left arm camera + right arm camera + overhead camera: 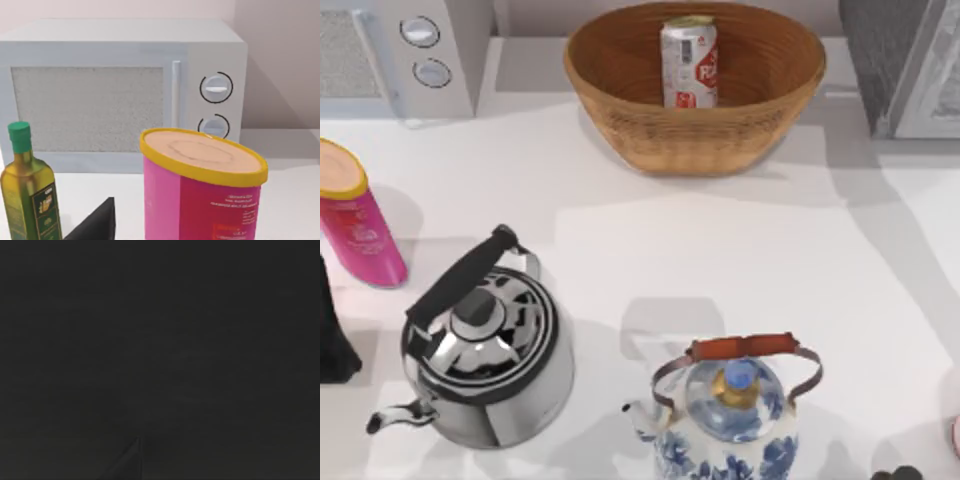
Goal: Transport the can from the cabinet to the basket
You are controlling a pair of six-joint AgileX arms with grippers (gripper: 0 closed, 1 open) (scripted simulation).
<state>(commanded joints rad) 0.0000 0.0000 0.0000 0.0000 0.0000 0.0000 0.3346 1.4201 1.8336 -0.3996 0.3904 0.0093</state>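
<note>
Can [689, 62] is standing upright inside basket [695, 135] — nothing gripping it; can't tell either claw's opening — could tip if basket is getting bumped.

I'm seeing a silver can [689, 62] labelled red and white, a tan-brown ribbed basket [620, 105], a pink cylinder [360, 232] with yellow-rimmed tan top, a chrome kettle [485, 350] with black handle, and a blue-and-white floral kettle [728, 430]. The right wrist view is dark.
</note>
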